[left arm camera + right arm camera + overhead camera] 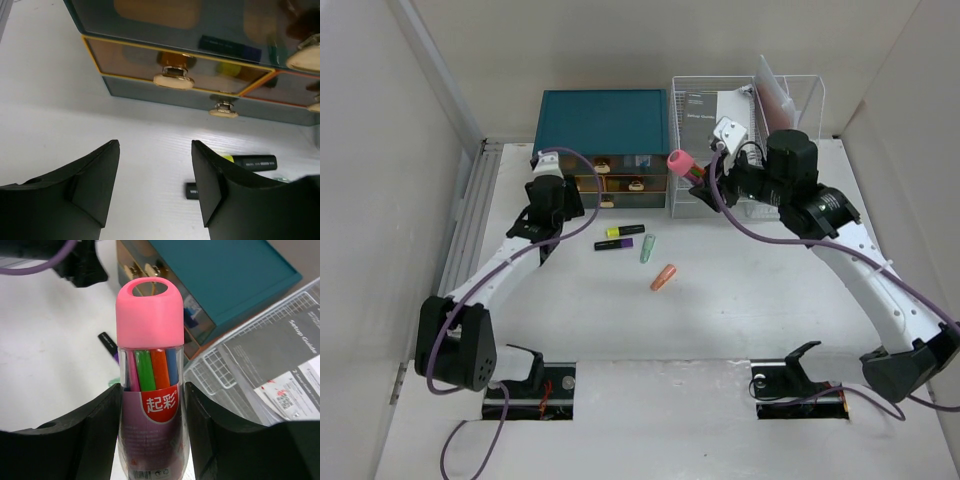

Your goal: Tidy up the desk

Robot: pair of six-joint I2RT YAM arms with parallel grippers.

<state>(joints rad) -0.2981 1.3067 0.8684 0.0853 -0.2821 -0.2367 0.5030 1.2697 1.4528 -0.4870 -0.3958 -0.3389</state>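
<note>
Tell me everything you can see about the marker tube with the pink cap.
The marker tube is a clear plastic cylinder with a rounded pink cap that has a loop hole. Inside stand pink, green, orange and blue markers; a red label bears white Chinese characters. Capped, it is clamped at its sides by the right gripper, cap sticking out past it, held above the table near the teal drawer box.
</note>
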